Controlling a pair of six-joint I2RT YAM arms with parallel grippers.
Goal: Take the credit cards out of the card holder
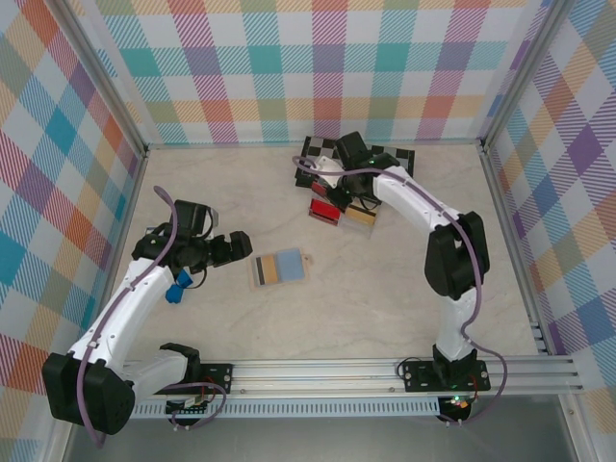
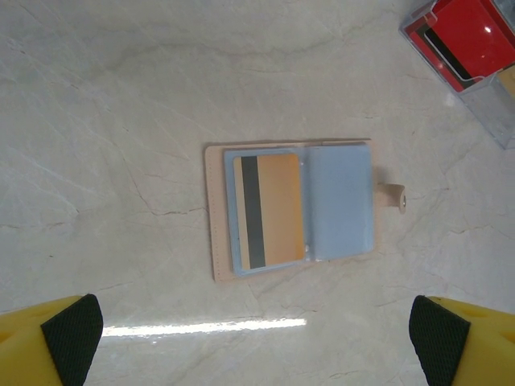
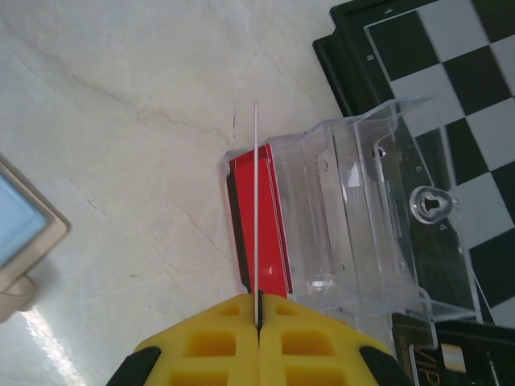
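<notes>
Card holder lies open and flat approx mid-desk. Its small tab sticks out on the side toward the R arm. In the L wrist view one panel has an orange-tan card w/ a dark stripe tucked in it; the other panel shows plain light blue. L gripper has its jaws spread wide w/ nothing btwn them, and its black pads sit well apart at either side of the view. In the top view it's near the holder on the L arm's side, not touching it. R gripper is at the far part of the desk by a clear tray. Its jaws are pinched tight on a thin card, seen edge-on as a pale line, colour can't tell. That card stands upright over the red cards at the front of the tray; can't tell if it touches them. The tray also has a tan item next to the red ones. The tray sits against a chessboard; can't tell if it's overlapping or just touching. Holder and tray are well apart. A small blue part is fixed to the L arm's wrist, too small to tell what.
</notes>
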